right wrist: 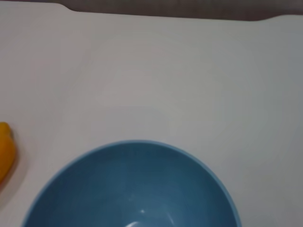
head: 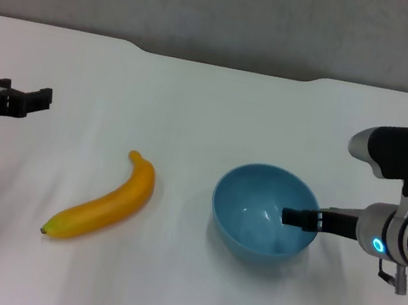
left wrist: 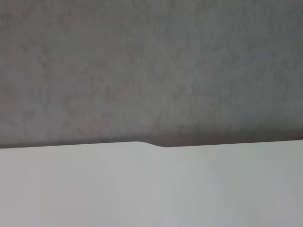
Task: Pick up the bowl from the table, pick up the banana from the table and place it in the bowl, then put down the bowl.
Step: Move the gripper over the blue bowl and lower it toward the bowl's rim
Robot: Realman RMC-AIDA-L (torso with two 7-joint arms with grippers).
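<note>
- The bowl (head: 263, 211) sits upright on the table (head: 210, 114), right of centre and well short of the notch in the far edge; it is light blue, glossy, and holds nothing but the gripper finger.
- The right gripper (head: 304, 219) reaches the bowl from the bowl's right side, at rim height; one dark finger (head: 299, 218) lies over the rim and points into the bowl's hollow.
- The gripper's other finger is hidden behind the bowl wall, so I cannot tell whether the fingers are pinched on the rim or merely straddling it.
- The right arm's white wrist shows a small lit blue ring just right of the bowl, with a grey and black housing above it.
- The banana (head: 104, 200) lies flat on the table to the bowl's left, near it but apart; its stem end points toward the far edge and its dark tip toward the near-left.
- The left gripper (head: 21, 99) hangs over the table far to the bowl's left, beyond the banana and apart from it, holding nothing; its fingers look spread wide, with a broad gap between them.
- In the right wrist view the bowl (right wrist: 132, 189) fills the near part, the banana (right wrist: 5, 151) shows as a sliver beside it, and bare table (right wrist: 156, 71) runs to the notched edge.
- The left wrist view shows only the table (left wrist: 151, 189) and its notch against a grey wall (left wrist: 151, 66).
</note>
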